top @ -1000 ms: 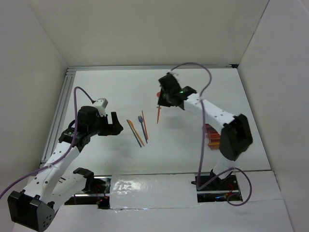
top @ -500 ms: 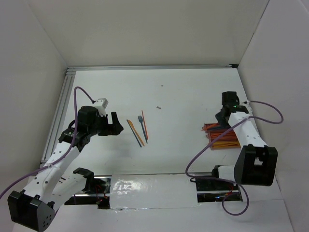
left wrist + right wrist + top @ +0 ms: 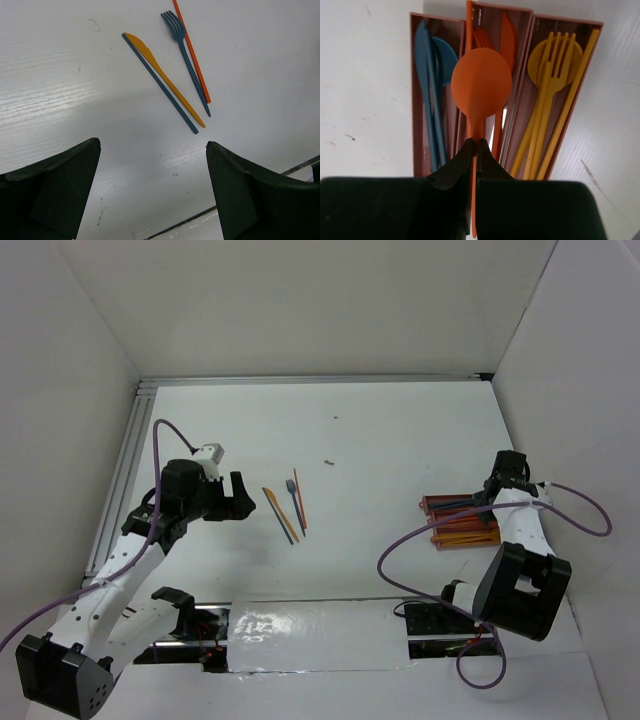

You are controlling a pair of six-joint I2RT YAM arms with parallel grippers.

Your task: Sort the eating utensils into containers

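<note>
My right gripper (image 3: 475,142) is shut on the handle of an orange spoon (image 3: 481,85) and holds it above the middle trough of the reddish-brown tray (image 3: 530,22). The left trough holds blue utensils (image 3: 427,75), the middle orange ones, the right yellow ones (image 3: 552,80). In the top view the tray (image 3: 432,503) lies at the right under the right gripper (image 3: 492,492). Several utensils lie mid-table: a blue fork (image 3: 186,60), an orange stick (image 3: 192,55), a yellow knife (image 3: 162,72) and a blue stick (image 3: 160,85). My left gripper (image 3: 152,190) is open and empty, just left of them.
White walls enclose the table on the left, back and right. A metal rail (image 3: 125,465) runs along the left edge. Small dark specks (image 3: 328,461) lie on the table behind the loose utensils. A purple cable (image 3: 420,540) loops from the right arm in front of the tray.
My right arm has swung from mid-table to the right with the orange spoon and now holds it over the tray. The left arm has not moved.
</note>
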